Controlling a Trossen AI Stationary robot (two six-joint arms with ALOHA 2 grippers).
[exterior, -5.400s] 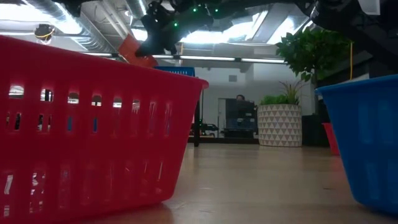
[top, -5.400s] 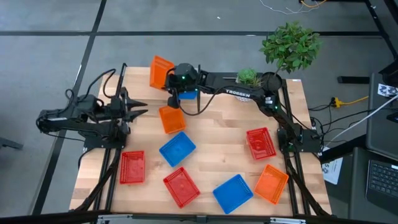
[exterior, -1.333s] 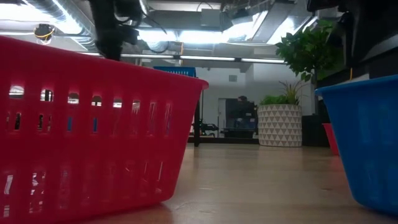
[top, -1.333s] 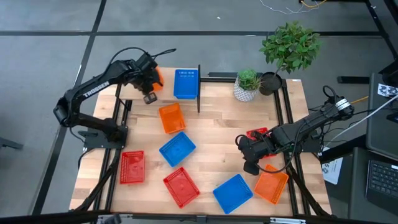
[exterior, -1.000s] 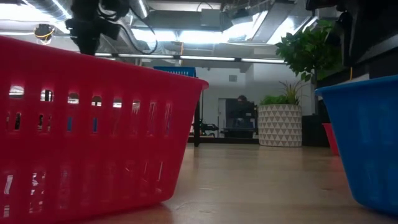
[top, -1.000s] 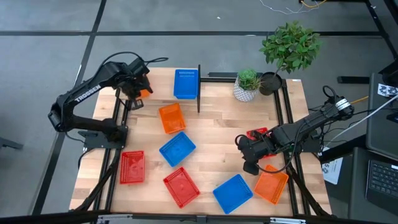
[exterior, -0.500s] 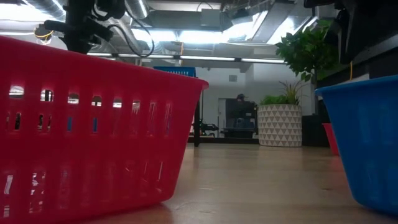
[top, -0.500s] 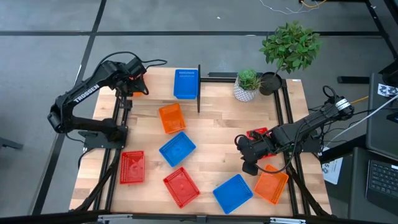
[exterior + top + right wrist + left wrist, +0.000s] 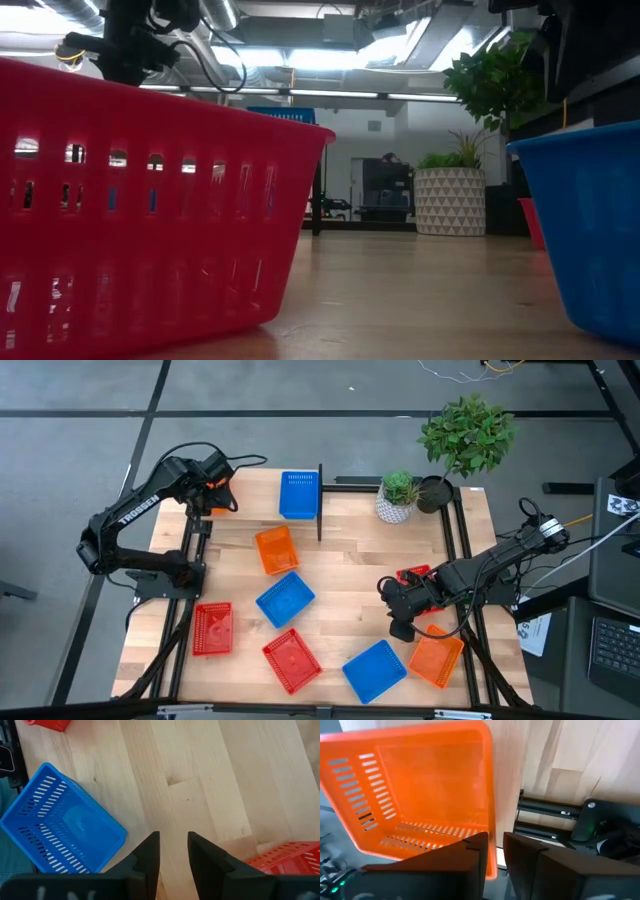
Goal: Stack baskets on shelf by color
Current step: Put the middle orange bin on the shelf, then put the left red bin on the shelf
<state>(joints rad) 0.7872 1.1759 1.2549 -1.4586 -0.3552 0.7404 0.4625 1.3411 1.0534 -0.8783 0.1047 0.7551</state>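
Note:
My left gripper [image 9: 214,496] is opening on an orange basket [image 9: 420,785] over the left end of the shelf [image 9: 255,490], at the table's far edge. A blue basket [image 9: 298,495] stands at the shelf's right end by the black upright [image 9: 320,500]. My right gripper [image 9: 400,627] hovers over bare wood at the table's right, its fingers a narrow gap apart and empty, beside a red basket [image 9: 415,575]. Loose on the table lie an orange basket [image 9: 275,550], a blue basket [image 9: 285,598], two red baskets [image 9: 212,628] [image 9: 292,660], a blue basket [image 9: 375,668] and an orange basket [image 9: 437,657]. My left gripper [image 9: 495,851] loosely straddles one wall of the orange basket at its rim [image 9: 491,842], one finger [image 9: 472,855] inside and the other outside. The basket is tipped, its open side toward the wrist camera. Whether it rests on the shelf, I cannot tell.
A white patterned plant pot [image 9: 397,500] and a taller plant [image 9: 465,435] stand at the far right corner. In the low view a red basket [image 9: 150,200] and a blue basket [image 9: 590,230] fill the foreground. Bare wood lies in the table's middle [image 9: 350,570].
My left gripper has carried the orange basket along the shelf toward the table's left edge, from near the shelf's middle to its left end, then nearly stopped. It is now opening on the basket.

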